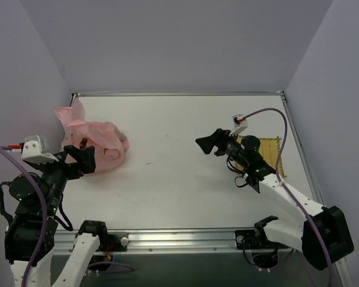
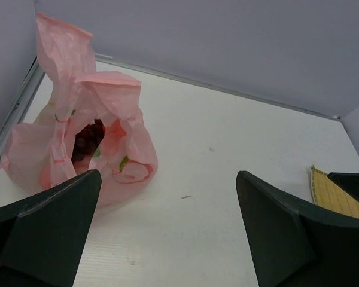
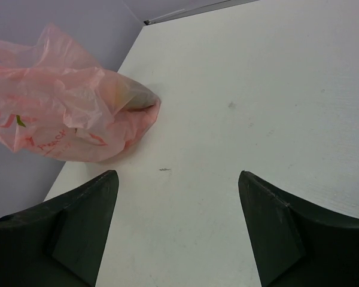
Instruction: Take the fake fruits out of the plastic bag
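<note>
- The left gripper (image 1: 78, 158) hangs high over the near-left part of the white desk (image 1: 179, 185). Its dark fingers (image 2: 48, 227) stand wide apart and hold nothing.
- The right gripper (image 1: 208, 143) hovers over the right half of the desk and aims left across it. Its fingers are also spread wide and empty.
- A yellow woven square mat (image 1: 266, 149) lies flat on the desk near the right edge, partly hidden behind the right arm.
- The thin, crinkled, translucent pink plastic bag (image 1: 102, 146) sits on the desk's left side, just beyond the left gripper and well apart from the right one.
- In the top view the bag's long axis runs diagonally. Its bulging body lies at the nearer, rightward end, and a loose twisted handle rises towards the far-left corner.
- In the left wrist view the bag's mouth gapes towards that gripper, and a dark red grape bunch (image 2: 87, 142) shows inside the opening.
- In the right wrist view a rounded orange and green fruit (image 3: 128, 95) shows through the plastic at the end facing the right gripper.
- None of the fruits lies outside the bag.
</note>
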Tool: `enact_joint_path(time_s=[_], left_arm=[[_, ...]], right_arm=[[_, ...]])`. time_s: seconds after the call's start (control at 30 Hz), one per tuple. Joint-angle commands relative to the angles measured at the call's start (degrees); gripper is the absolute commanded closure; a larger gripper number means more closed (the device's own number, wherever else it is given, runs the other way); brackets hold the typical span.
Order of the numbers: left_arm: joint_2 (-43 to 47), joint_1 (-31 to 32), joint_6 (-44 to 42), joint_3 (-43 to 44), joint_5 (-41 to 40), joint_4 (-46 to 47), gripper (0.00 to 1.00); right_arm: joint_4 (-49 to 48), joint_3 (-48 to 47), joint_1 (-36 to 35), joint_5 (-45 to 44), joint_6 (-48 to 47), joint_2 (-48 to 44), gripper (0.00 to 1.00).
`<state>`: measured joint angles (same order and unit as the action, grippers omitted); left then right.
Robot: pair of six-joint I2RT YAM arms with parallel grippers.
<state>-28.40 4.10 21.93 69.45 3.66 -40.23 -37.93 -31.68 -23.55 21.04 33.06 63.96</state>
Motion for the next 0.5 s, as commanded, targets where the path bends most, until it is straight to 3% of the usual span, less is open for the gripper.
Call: enact_joint_path(time_s=[0.0, 0.13, 0.27, 0.3, 0.37, 0.4, 0.47], left_arm=[[-1.48, -0.14, 1.61, -0.28, -2.86, -3.10, 0.06], [-0.95, 0.82, 3.11, 0.51, -5.15, -3.54, 0.06], [-1.13, 1.26, 2.32, 1.12, -7.78, -3.89, 0.06], [-1.22, 1.26, 2.32, 1.30, -9.01, -4.15, 0.06], [-1.22, 1.26, 2.59, 1.04, -11.48, -3.72, 0.06], [-1.39, 1.26, 2.68, 0.86, -11.92, -3.37, 0.06], [-1.92, 1.26, 2.33, 0.34, -12.01, -1.01, 0.07]], right_arm=[[-1.18, -1.72, -0.88, -2.84, -2.12, -0.42, 0.23], [-1.09, -1.89, -1.41, -3.28, -2.30, -0.07, 0.25], [-0.48, -2.07, -1.67, -3.90, -2.56, 0.02, 0.39], [-0.30, -2.16, -1.76, -4.16, -2.65, 0.02, 0.53], [0.05, -2.24, -2.02, -4.34, -2.91, 0.11, 0.71], [0.23, -2.33, -2.11, -4.69, -3.00, 0.19, 0.84], [0.66, -2.59, -2.38, -4.86, -3.26, 0.63, 0.88]])
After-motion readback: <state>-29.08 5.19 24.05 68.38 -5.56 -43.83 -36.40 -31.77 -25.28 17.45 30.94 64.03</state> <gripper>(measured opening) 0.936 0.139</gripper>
